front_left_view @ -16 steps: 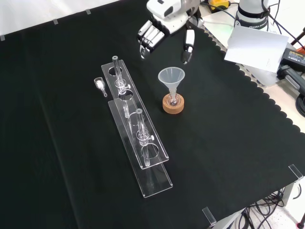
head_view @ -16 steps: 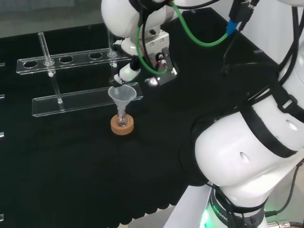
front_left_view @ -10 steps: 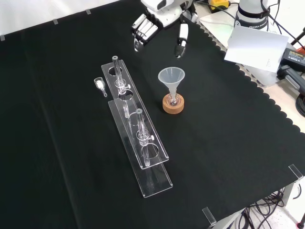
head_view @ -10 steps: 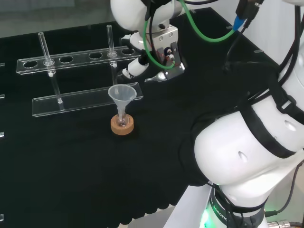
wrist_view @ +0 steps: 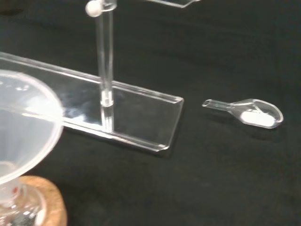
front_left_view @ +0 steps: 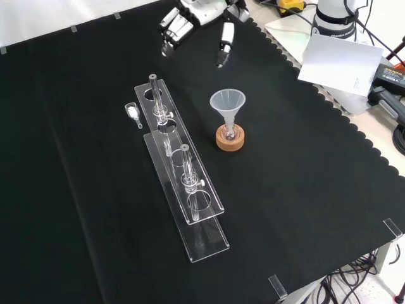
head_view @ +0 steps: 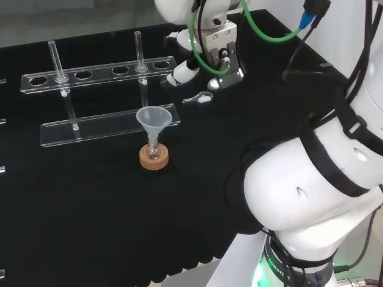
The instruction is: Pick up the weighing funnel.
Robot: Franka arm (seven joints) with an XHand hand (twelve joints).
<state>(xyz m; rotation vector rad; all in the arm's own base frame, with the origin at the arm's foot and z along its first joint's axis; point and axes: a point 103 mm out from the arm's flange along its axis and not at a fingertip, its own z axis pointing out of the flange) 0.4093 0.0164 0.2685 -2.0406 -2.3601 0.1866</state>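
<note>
Clear weighing funnel [front_left_view: 133, 114] lies untouched on the worktop [front_left_view: 304, 190]; hand [front_left_view: 201, 7] hovers apart, fingers spread, empty. Approach stage: must descend over it.

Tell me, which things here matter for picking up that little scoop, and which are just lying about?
Belongs to the job: the weighing funnel, lying on the cloth beside the rack; the hand, open.
Just lying about: the big funnel, its flask on the cork ring, the clear rack with its glass tubes.
</note>
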